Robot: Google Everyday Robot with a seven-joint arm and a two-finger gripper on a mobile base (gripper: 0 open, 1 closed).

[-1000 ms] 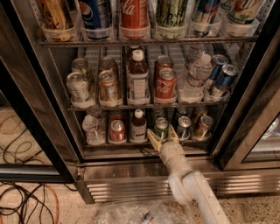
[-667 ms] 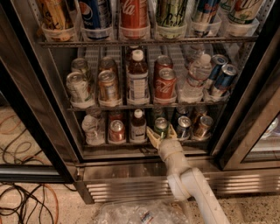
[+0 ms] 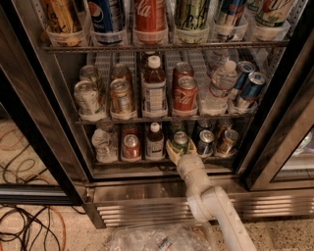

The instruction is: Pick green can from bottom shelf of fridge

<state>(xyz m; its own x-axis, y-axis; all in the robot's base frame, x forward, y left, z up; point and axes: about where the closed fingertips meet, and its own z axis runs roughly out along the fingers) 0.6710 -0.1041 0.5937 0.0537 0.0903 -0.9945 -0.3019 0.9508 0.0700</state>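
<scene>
While gripper fingers (image 3: 171, 148) straddle it, the green can (image 3: 180, 141) occupies the bottom shelf (image 3: 114, 163).

The top red can (image 3: 149, 15) carries the white Coca-Cola script, and the same script shows more faintly on the middle red can (image 3: 184, 95) one rack below. The blue can (image 3: 107, 14) left of the top red can bears the Pepsi globe. The white labels on the upper bottle (image 3: 154, 92) and lower bottle (image 3: 155, 143) cannot be read, nor can the markings on the green can (image 3: 180, 138), where the gripper (image 3: 180, 146) sits at the front of the bottom shelf (image 3: 113, 163).
</scene>
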